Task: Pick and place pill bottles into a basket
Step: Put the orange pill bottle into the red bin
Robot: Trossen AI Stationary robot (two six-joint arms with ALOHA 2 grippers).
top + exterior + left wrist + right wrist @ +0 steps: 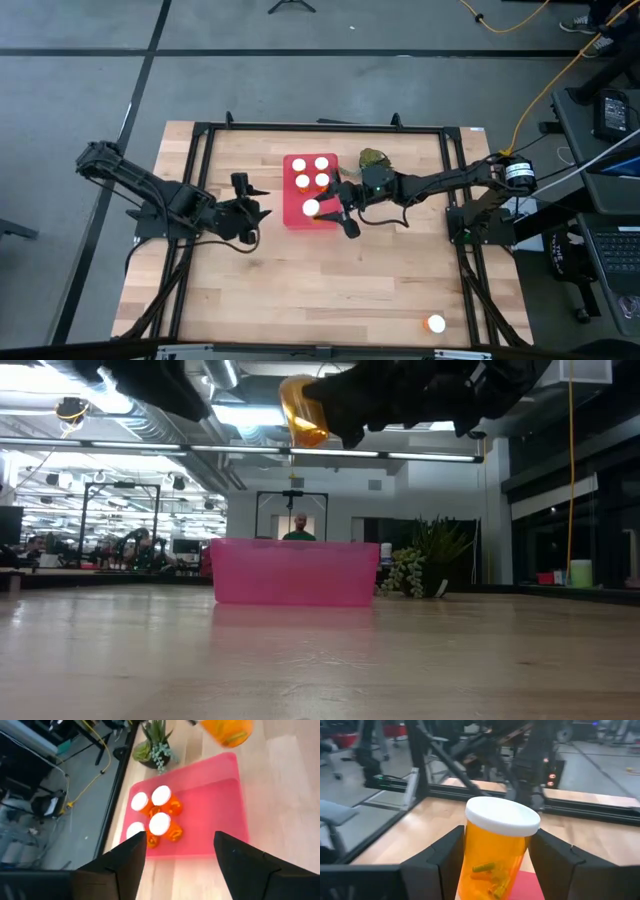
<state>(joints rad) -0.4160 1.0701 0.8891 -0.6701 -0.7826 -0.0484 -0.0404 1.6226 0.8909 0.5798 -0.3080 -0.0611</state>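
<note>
Right pincer (pixel 492 857) has a pill bottle (pixel 499 851) pinched upright between its two fingers, white cap on top, a few small pills visible through the orange wall. In the high view it's hanging over the near edge of the red basket (pixel 296 219), and the low view shows the bottle well up in the air above the basket's wall, so it's carried, not set down yet.

Inside the basket there are already four bottles (pixel 310 173) clustered toward the far end, caps up. The near half of the basket floor looks bare, so there's room right under the held one.

Left pincer (pixel 257 201) is moving just left of the basket over the counter (pixel 300 290), fingers spread and holding nothing.

One more bottle (pixel 436 324) sits by itself way off at the near right corner of the counter. Little green plant (pixel 373 158) sits just off the basket's far right corner.

So I'd say this is the placing step. Next move should be lowering straight down into the open near part, staying clear of the wall and the standing bottles, then letting go. After that the stray corner bottle is left.
</note>
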